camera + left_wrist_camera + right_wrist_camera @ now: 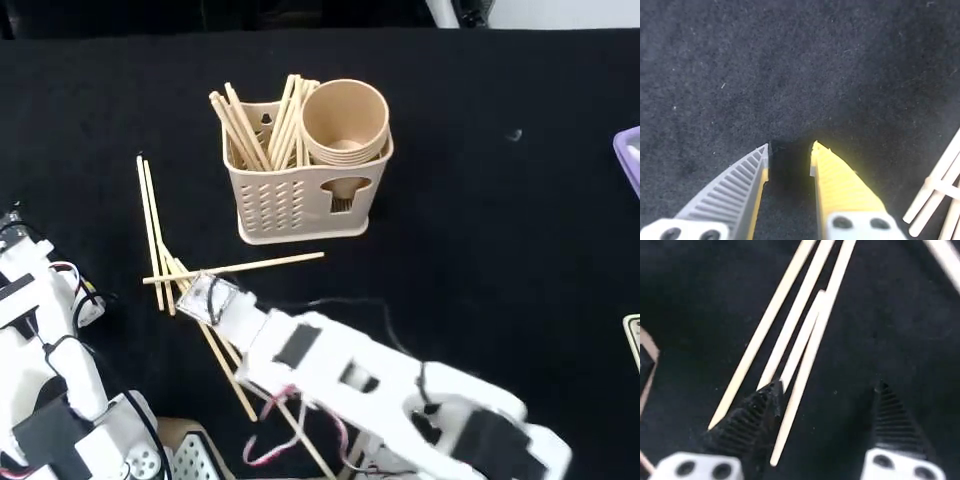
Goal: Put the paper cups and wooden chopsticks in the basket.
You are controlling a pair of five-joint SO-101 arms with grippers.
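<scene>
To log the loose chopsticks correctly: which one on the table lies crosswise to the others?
The chopstick nearest the basket: it runs sideways across the table, crossing the other loose chopsticks, which run roughly from far to near.

You have the beige slotted basket (300,205) standing upright, with a stack of tan paper cups (345,122) nested in one compartment and a bundle of wooden chopsticks (250,130) leaning in the other. More loose chopsticks (270,263) lie flat and crisscrossed just in front of it.
</scene>
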